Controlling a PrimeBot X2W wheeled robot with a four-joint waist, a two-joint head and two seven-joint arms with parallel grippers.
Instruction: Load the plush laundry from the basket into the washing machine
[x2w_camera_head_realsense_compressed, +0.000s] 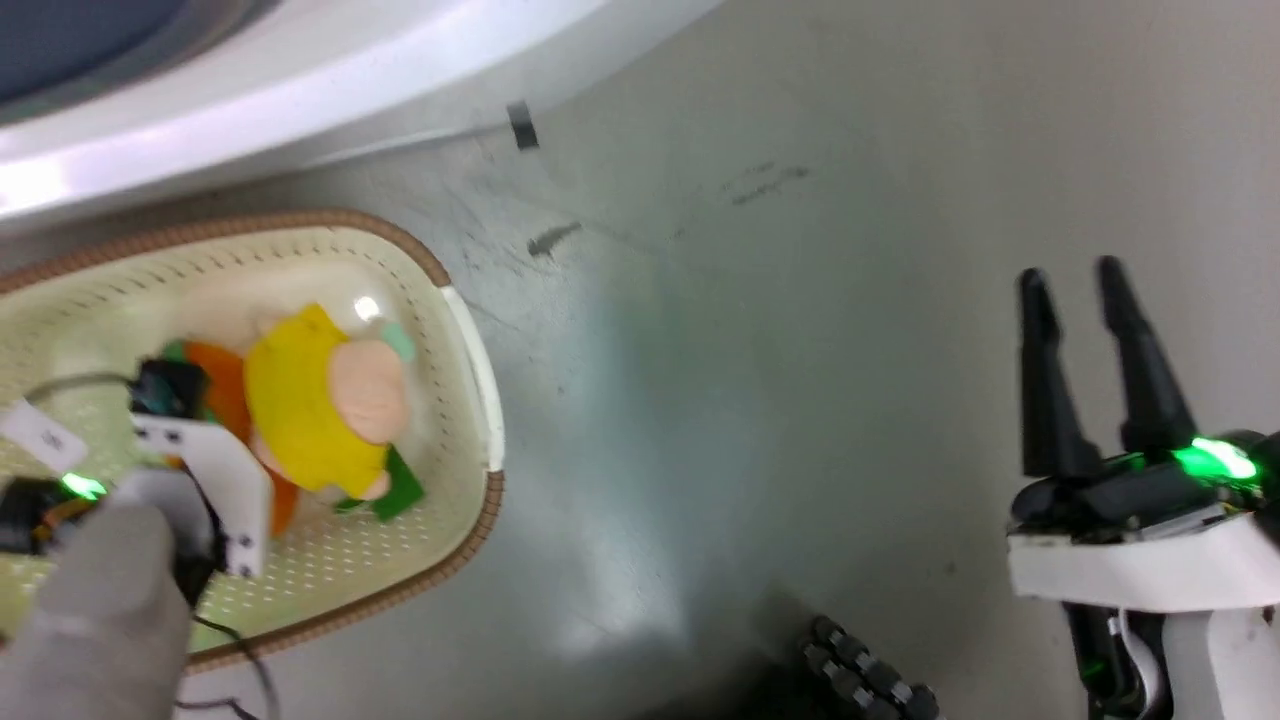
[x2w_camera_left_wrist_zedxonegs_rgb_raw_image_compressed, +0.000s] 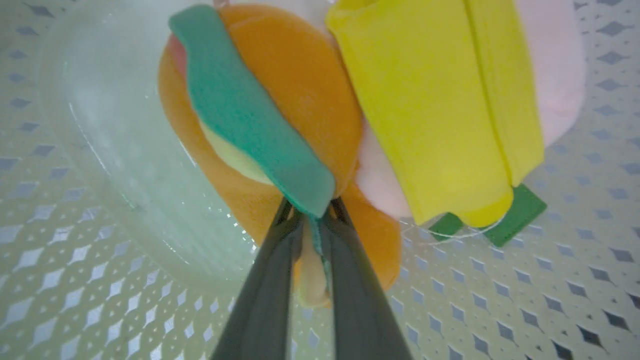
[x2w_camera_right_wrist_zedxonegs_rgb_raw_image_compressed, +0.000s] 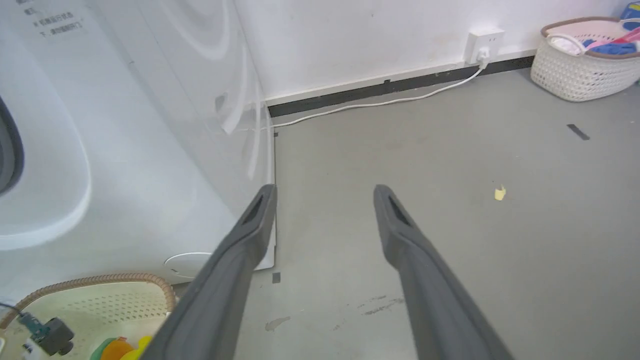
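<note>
The plush laundry (x2w_camera_head_realsense_compressed: 310, 410) lies in the cream basket (x2w_camera_head_realsense_compressed: 470, 330) at the lower left of the head view, with its yellow, pink, orange and green layers showing. My left gripper (x2w_camera_left_wrist_zedxonegs_rgb_raw_image_compressed: 312, 217) is down inside the basket, shut on the plush laundry (x2w_camera_left_wrist_zedxonegs_rgb_raw_image_compressed: 300, 85) where the green layer meets the orange bun. In the head view the left gripper (x2w_camera_head_realsense_compressed: 180, 388) sits at the plush's left side. My right gripper (x2w_camera_head_realsense_compressed: 1072, 280) hangs open over the bare floor at the right, holding nothing. The washing machine (x2w_camera_head_realsense_compressed: 300, 80) curves across the top left, just beyond the basket.
The right wrist view shows the right gripper (x2w_camera_right_wrist_zedxonegs_rgb_raw_image_compressed: 325, 192) open above grey floor, the washing machine (x2w_camera_right_wrist_zedxonegs_rgb_raw_image_compressed: 125, 150) front on its left, and the basket (x2w_camera_right_wrist_zedxonegs_rgb_raw_image_compressed: 100, 300) at the lower left. A second basket of clothes (x2w_camera_right_wrist_zedxonegs_rgb_raw_image_compressed: 585, 70) stands by the wall. A white cable (x2w_camera_right_wrist_zedxonegs_rgb_raw_image_compressed: 375, 105) runs along the skirting.
</note>
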